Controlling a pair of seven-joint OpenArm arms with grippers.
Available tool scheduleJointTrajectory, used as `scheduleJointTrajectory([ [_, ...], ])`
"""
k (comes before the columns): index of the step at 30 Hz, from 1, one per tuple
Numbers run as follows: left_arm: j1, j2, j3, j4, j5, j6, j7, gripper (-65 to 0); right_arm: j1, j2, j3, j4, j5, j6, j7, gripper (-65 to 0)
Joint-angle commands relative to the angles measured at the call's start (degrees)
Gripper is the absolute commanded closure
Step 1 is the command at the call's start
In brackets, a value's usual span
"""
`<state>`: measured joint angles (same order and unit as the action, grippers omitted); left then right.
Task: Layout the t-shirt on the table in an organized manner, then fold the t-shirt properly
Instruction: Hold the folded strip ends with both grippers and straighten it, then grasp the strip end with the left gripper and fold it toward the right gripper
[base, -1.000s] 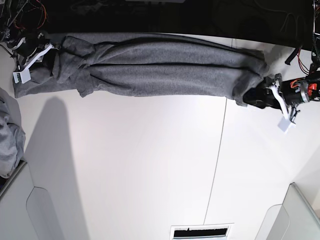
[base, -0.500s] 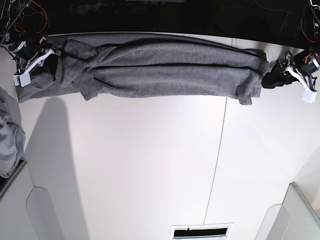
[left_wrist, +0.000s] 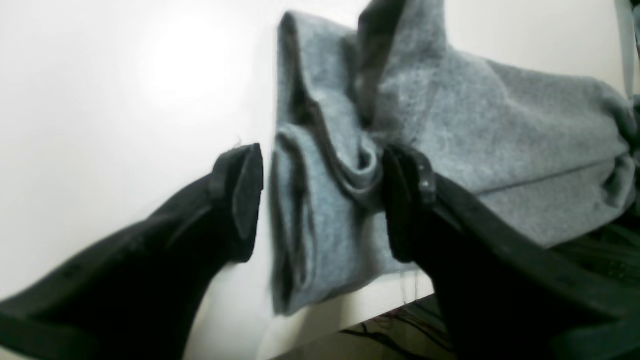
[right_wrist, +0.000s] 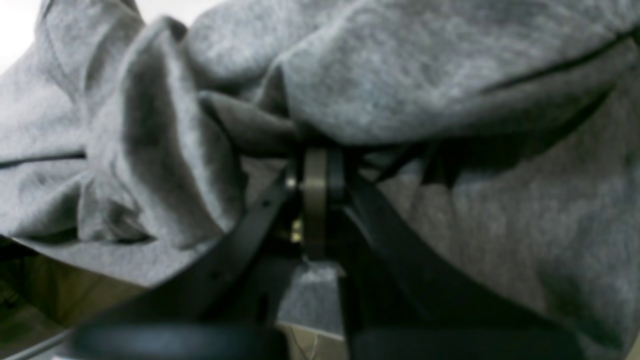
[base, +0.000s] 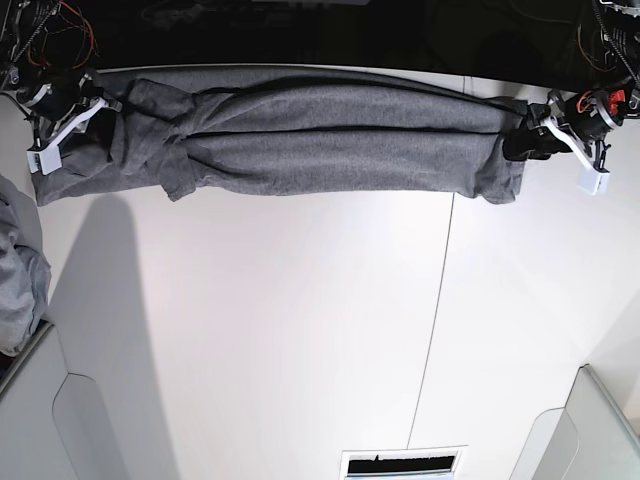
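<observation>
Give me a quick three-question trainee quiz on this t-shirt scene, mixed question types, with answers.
1. True or false: the left tool is clamped shut on the t-shirt.
2. What is the right tool doing? A) hanging open above the table B) shut on the t-shirt C) resting in a bin
3. Fill in: in the base view the t-shirt lies as a long band along the table's ___ edge.

Key: 1 false, its jaws are apart around a fold. 2 B. 3 far.

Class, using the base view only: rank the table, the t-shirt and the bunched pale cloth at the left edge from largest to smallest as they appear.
1. table
2. t-shirt
3. bunched pale cloth, cut off by the picture's edge, so only its visible part counts.
</observation>
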<state>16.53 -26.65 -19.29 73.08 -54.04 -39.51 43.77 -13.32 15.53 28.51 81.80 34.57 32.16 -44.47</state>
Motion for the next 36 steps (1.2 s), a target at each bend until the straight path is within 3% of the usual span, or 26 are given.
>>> scheduleJointTrajectory([
  [1,0.0,-0.8,1.0,0.7,-0.6,-0.5,-0.3,-39.6,0.4,0.8,0.2,0.6,1.1,0.4,0.3,0.0],
  [9,-0.2,-0.8,8.0,0.7,0.3,-0.5,-1.4,-38.6,0.4,0.8,0.2,0.6,1.0,0.4,0.3,0.0],
  [10,-0.2,-0.8,8.0,0.7,0.3,-0.5,-1.4,-34.9,0.4,0.8,0.2,0.6,1.0,0.4,0.3,0.0],
  [13,-0.2,-1.2,7.7,0.8,0.1,-0.5,-1.3,-5.4,0.4,0.8,0.2,0.6,1.1,0.4,0.3,0.0],
  [14,-0.2,-1.1,7.3,1.0,-0.6,-0.5,-1.0,0.0,0.4,0.8,0.2,0.6,1.0,0.4,0.3,0.0],
  [20,1.6,-1.0,5.9,9.3,-6.6,-0.5,3.7,0.0,0.4,0.8,0.2,0.6,1.0,0.4,0.3,0.0],
  [26,4.8,-0.5,6.2,24.5,-6.6,-0.5,5.2,0.0,0.6,0.8,0.2,0.6,1.0,0.4,0.3,0.0],
  [33,4.4,5.0,13.6,31.5,-6.0,-0.5,7.1,0.0,0.6,0.8,0.2,0.6,1.0,0.4,0.3,0.0],
  [36,3.1,8.9,20.1,31.6,-0.3,0.2,6.6,0.0,0.6,0.8,0.2,0.6,1.0,0.4,0.0,0.0],
])
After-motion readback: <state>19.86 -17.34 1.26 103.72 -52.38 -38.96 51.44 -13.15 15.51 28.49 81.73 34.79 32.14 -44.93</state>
